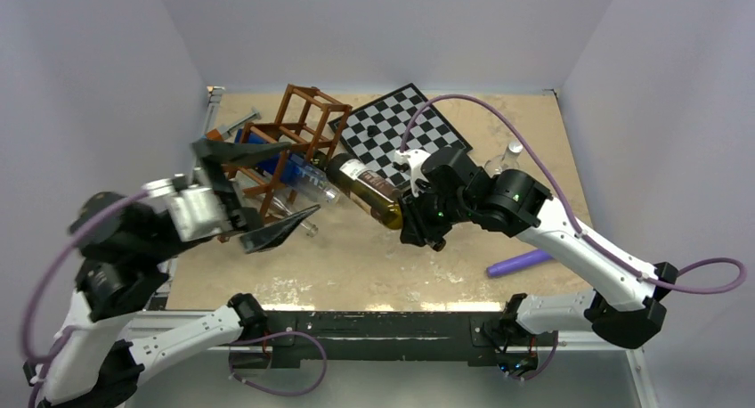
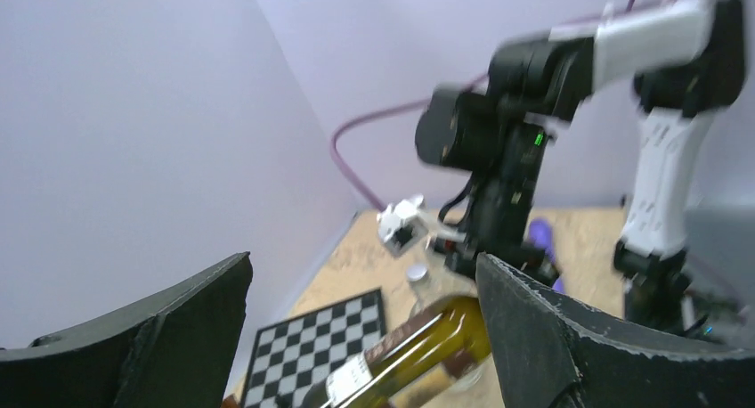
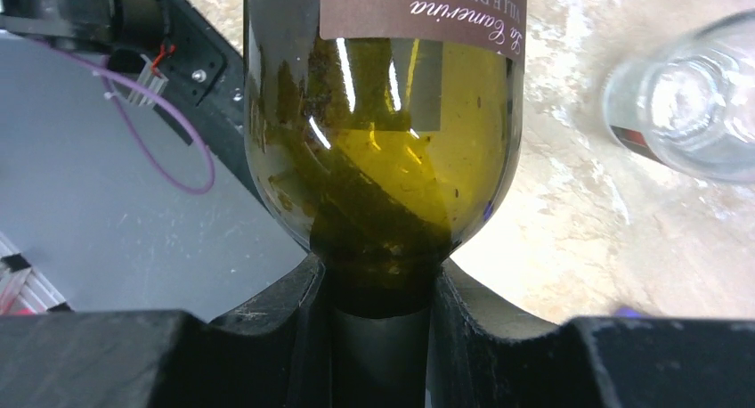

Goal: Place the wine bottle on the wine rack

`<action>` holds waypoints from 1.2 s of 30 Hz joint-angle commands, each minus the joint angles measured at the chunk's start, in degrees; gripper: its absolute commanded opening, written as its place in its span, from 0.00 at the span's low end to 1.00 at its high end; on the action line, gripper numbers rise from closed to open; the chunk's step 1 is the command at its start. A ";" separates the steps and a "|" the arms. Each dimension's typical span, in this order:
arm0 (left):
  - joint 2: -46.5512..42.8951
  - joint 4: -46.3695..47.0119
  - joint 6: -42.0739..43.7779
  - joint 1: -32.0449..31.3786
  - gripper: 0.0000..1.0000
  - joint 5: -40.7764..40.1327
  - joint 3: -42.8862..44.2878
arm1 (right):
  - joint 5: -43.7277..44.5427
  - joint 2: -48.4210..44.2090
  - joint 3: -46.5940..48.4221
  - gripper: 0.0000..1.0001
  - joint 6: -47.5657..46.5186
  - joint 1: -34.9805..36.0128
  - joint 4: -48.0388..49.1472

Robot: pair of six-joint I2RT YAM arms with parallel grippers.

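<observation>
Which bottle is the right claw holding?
The olive-green wine bottle with the brown label, its neck in the right claw. The clear bottle at the wine rack and the clear bottle by the checkerboard are untouched.

olive-green wine bottle (image 1: 367, 189) slanted, base near reddish-brown lattice wine rack (image 1: 303, 130)

You get soft, even light with faint shadows. Your left wrist view smears with motion blur above the wine bottle (image 2: 418, 347); white glare streaks its glass in your sharper right wrist view.
</observation>
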 commanded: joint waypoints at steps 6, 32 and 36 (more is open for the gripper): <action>-5.06 -2.52 -20.74 0.08 0.99 -3.73 7.96 | -2.62 2.33 -1.75 0.00 -1.09 7.74 21.48; -16.75 -15.27 -34.56 0.08 0.99 -14.36 4.43 | 9.62 24.38 4.10 0.00 1.50 18.17 35.44; -17.83 -15.47 -35.26 0.08 0.99 -15.03 3.43 | 8.74 25.24 5.46 0.00 0.87 18.17 36.53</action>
